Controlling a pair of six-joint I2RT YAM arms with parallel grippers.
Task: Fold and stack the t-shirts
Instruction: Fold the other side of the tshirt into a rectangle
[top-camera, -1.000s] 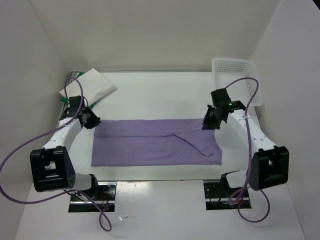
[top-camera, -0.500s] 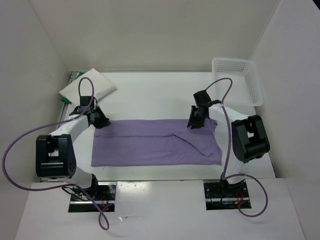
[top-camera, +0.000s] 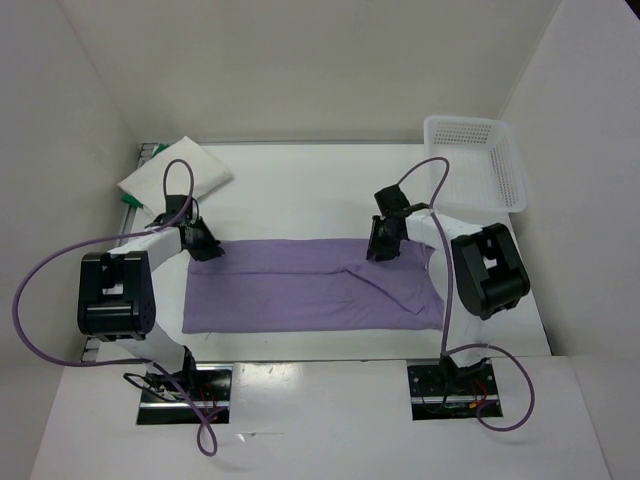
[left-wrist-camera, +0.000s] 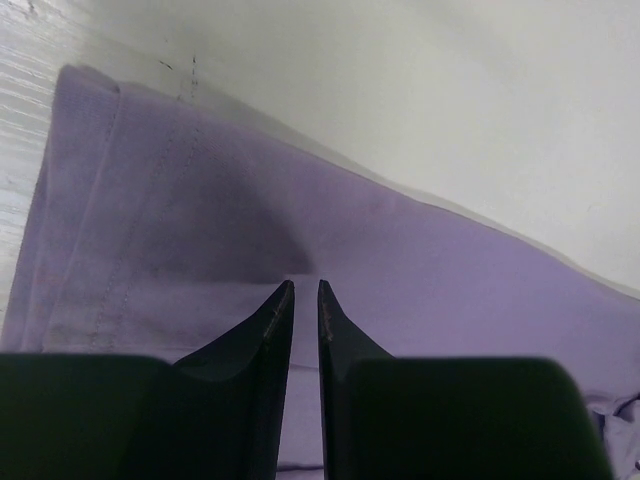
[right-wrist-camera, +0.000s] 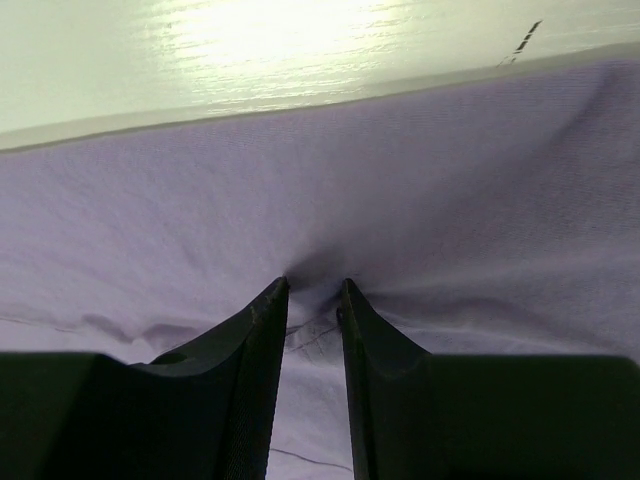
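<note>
Top external view. The white lattice basket (top-camera: 476, 160) sat at the upper right corner of the table (top-camera: 300, 190), with only its own lattice floor and walls showing inside. At the upper left lay the folded white t-shirt (top-camera: 177, 172), with a sliver of the green t-shirt (top-camera: 129, 201) showing under its lower left edge. The lavender t-shirt (top-camera: 310, 287) lay spread flat across the middle, its lower edge close to the table's lower edge. A broad band of tabletop showed between its upper edge and the back wall. The left gripper (top-camera: 205, 246) sat at the shirt's upper left corner. The right gripper (top-camera: 383, 243) was on the upper edge, right of centre.

Left wrist view. The left gripper (left-wrist-camera: 302, 285) had its jaws nearly together, with only a thin slit between them. The tips sat at a fold of the lavender t-shirt (left-wrist-camera: 430, 270). They did not look clamped on the cloth, though the contact lay in shadow. Bare table (left-wrist-camera: 400, 90) filled the upper right.

Right wrist view. The right gripper (right-wrist-camera: 313, 283) had its jaws apart, tips resting on the lavender t-shirt (right-wrist-camera: 450, 190), which puckered slightly between them. The shirt's edge ran across the upper frame, with table (right-wrist-camera: 250, 50) beyond it.
</note>
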